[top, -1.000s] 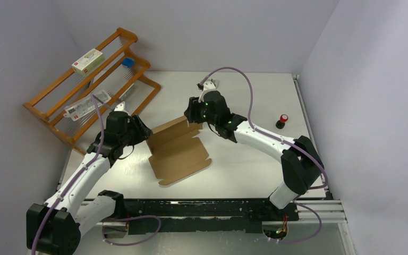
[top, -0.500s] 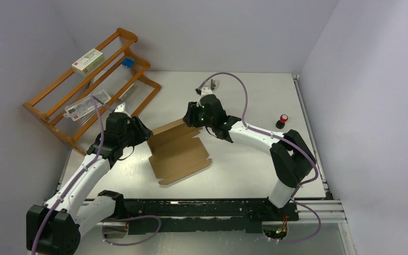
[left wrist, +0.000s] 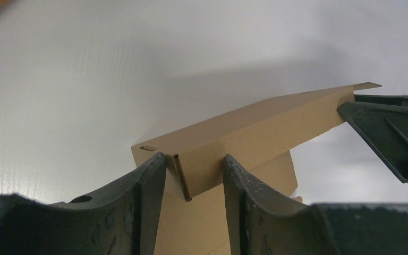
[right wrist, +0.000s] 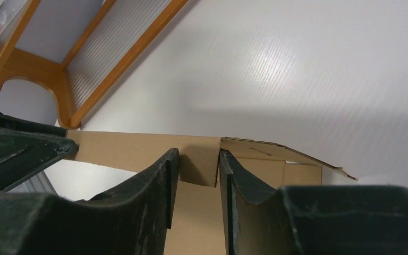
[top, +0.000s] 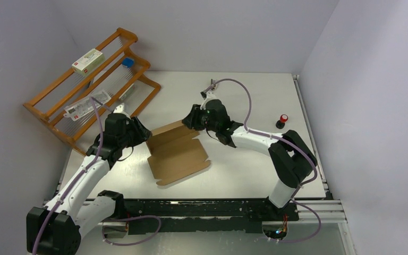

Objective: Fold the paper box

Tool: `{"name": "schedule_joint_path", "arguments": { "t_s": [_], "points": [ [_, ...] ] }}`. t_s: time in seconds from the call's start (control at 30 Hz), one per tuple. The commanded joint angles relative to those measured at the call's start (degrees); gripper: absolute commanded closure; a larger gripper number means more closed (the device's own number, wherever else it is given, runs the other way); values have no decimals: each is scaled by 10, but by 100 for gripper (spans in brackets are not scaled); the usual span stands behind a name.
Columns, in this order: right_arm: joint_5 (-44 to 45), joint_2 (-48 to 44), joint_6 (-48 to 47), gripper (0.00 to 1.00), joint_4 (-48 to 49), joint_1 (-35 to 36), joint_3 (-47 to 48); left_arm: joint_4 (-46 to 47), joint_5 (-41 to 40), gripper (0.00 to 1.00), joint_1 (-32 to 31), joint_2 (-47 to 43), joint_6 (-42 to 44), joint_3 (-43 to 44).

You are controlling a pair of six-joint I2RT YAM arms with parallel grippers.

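The left gripper (left wrist: 192, 183) and the right gripper (right wrist: 197, 166) each sit clamped on one end of the raised rear flap of the plain brown die-cut cardboard paper box (top: 178, 153). It looks light, stiff in the panels and springy at the creases, so it is probably best held at flap edges near a fold. Otherwise it lies flat and scored on the white table (top: 244, 172), between the arms.

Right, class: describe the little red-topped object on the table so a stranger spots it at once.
Find the white table, then its right edge beyond the right arm. There stands a small black stub with a red cap, alone, the only red-and-black thing there.
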Motion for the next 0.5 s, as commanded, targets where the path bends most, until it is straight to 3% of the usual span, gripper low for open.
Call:
{"name": "schedule_joint_path", "arguments": {
  "t_s": [0.0, 0.23, 0.47],
  "points": [
    [-34, -22, 9, 62, -4, 8, -22, -20, 8, 53, 0, -2, 14, -1],
    [-13, -80, -24, 53, 0, -15, -64, -28, -4, 53, 0, 0, 24, 1],
    [45, -150, -31, 49, 52, -24, -164, -28, -3, 53, 0, 7, 29, 5]
  ]
}}
